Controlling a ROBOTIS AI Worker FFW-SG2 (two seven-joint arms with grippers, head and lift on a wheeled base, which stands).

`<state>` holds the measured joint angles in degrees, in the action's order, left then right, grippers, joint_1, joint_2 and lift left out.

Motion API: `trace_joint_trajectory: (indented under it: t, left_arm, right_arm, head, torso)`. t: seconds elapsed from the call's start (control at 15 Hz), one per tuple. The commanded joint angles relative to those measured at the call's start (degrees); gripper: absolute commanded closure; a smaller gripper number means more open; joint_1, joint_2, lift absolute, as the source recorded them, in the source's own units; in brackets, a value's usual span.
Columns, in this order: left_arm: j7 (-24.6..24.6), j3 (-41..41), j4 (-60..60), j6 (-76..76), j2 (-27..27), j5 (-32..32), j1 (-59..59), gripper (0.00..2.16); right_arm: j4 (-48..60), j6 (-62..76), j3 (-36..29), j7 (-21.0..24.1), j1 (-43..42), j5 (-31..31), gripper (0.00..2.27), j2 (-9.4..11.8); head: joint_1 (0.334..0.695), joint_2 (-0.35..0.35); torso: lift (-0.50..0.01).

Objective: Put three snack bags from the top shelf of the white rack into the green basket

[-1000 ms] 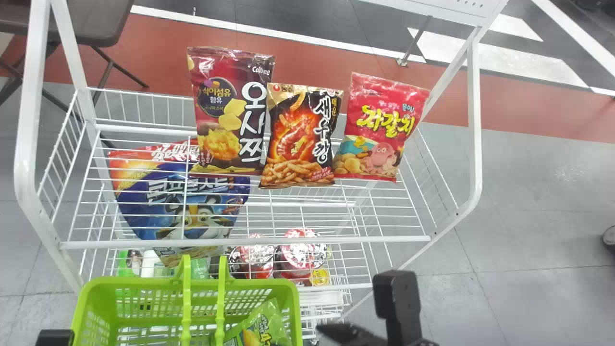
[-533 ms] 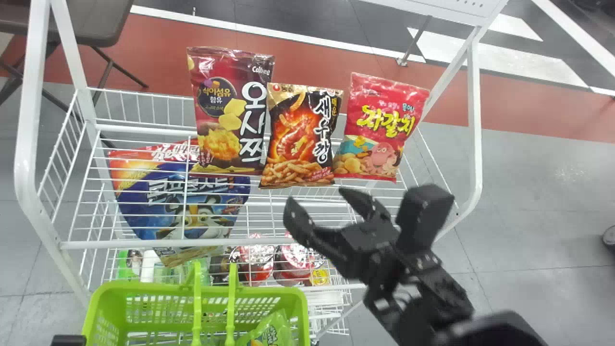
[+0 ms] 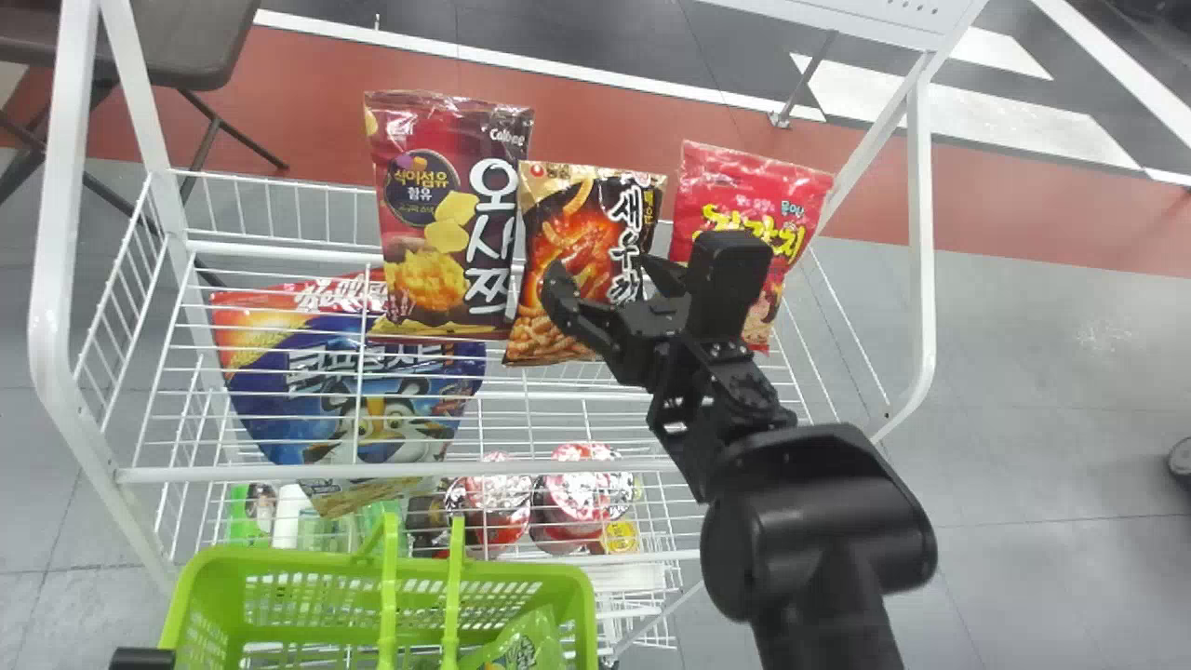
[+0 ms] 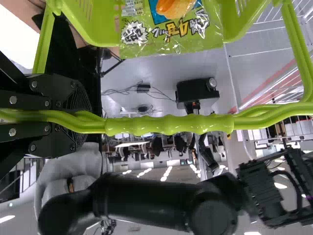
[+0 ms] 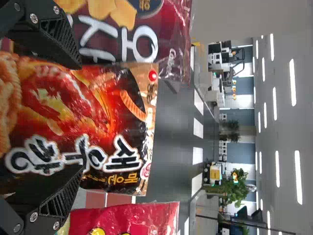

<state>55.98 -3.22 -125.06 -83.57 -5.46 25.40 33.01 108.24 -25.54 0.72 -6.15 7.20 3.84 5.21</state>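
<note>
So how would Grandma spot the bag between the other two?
Find the white rack, then its top shelf. Look for the middle bag there, between a dark red bag and a bright red bag: only it is fiery orange on black.

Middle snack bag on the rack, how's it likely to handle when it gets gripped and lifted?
The middle snack bag looks floppy, its film creased, and that shine could make it slippery. The crunchy snacks pictured suggest light, crushable contents. Since it overlaps the dark red bag, it may rub that on lifting.
</note>
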Motion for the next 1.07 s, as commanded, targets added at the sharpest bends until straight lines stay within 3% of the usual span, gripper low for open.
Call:
trace_joint_trajectory:
  t: [0.0, 0.2, 0.27, 0.33, 0.4, 0.67, 1.0]
  left_arm:
    - [0.0, 0.2, 0.3, -0.1, -0.1, 0.0, -0.2, 2.15]
    - [-0.2, 0.1, 0.7, -0.2, -0.1, 0.0, -1.0, 2.15]
    - [-0.4, 0.1, 0.8, -0.4, -0.1, 0.0, -1.3, 2.15]
    - [-0.6, 0.0, 0.8, -0.4, -0.1, 0.0, -1.4, 2.15]
    - [-0.6, 0.1, 0.9, -0.4, -0.1, 0.0, -1.4, 2.15]
    - [-0.4, 0.1, 0.8, -0.4, -0.2, 0.2, -1.4, 2.15]
    - [-0.1, 0.3, 0.0, -0.6, -0.3, 0.2, -0.8, 2.15]
  right_arm:
    - [-4.1, -0.1, -0.5, -0.5, -3.0, 0.1, 0.17, 0.1]
    - [-5.3, -1.8, -1.2, -3.0, -4.4, 0.1, 0.64, 0.1]
    - [-5.3, -3.4, -1.3, -4.2, -4.7, 0.3, 1.11, 0.1]
    - [-5.1, -4.3, -1.4, -4.7, -4.1, 0.7, 1.73, 0.1]
    - [-4.3, -4.3, -1.3, -5.1, -3.0, 0.9, 2.01, 0.1]
    - [3.7, -4.3, -0.5, -4.0, 2.1, 0.2, 2.01, 0.1]
    - [12.6, -5.2, -4.0, -1.8, 9.4, 0.8, 2.01, 0.1]
  head:
    - [0.695, -0.35]
    - [0.695, -0.35]
    - [0.695, -0.35]
    - [0.695, -0.35]
    - [0.695, -0.35]
    - [0.695, -0.35]
    - [0.695, -0.35]
  torso:
    - [0.0]
    - [0.0]
    - [0.0]
    - [0.0]
    - [0.0]
    - [0.0]
    - [0.0]
